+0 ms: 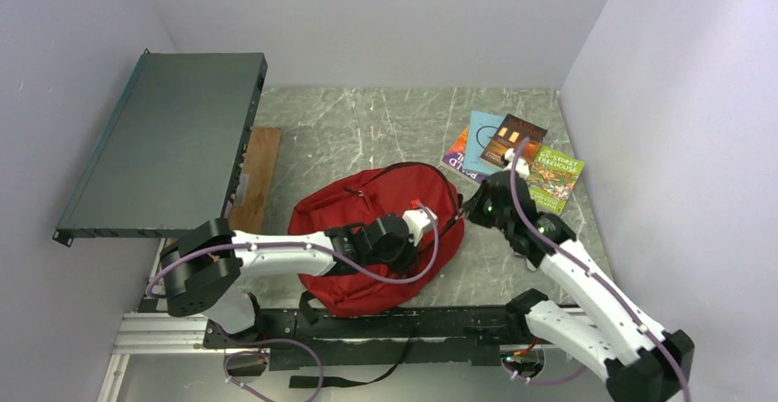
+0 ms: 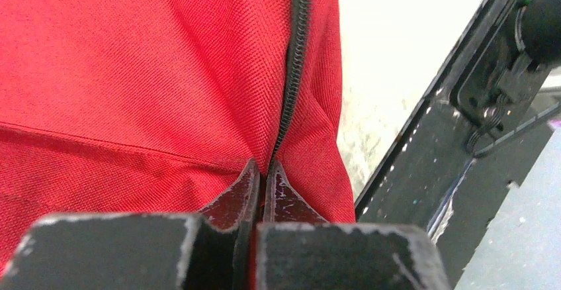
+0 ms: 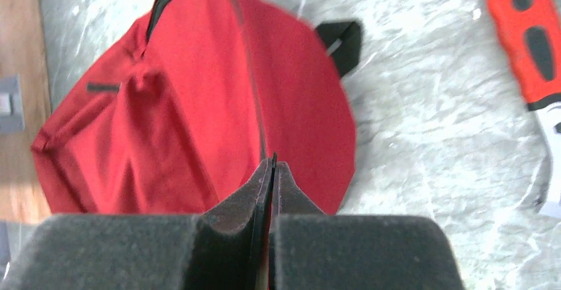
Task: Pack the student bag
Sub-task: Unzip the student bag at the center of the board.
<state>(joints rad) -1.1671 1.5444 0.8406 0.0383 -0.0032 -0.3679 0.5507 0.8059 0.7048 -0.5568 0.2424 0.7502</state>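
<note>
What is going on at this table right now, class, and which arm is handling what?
The left gripper is shut on the student bag, pinching red fabric by its zipper. The right gripper is shut at the bag's right edge; whether it pinches fabric is unclear. The books lie beside the bag, not yet packed.

The grey marbled table (image 1: 385,127) is carrying a red bag (image 1: 394,191) near its front middle. Four books (image 1: 514,150) are lying fanned and overlapping in the far right corner. A wooden board (image 1: 257,173) is lying along the left side, near the bag. A red-and-black tool (image 3: 522,38) is lying on the bare surface, apart from the bag.
</note>
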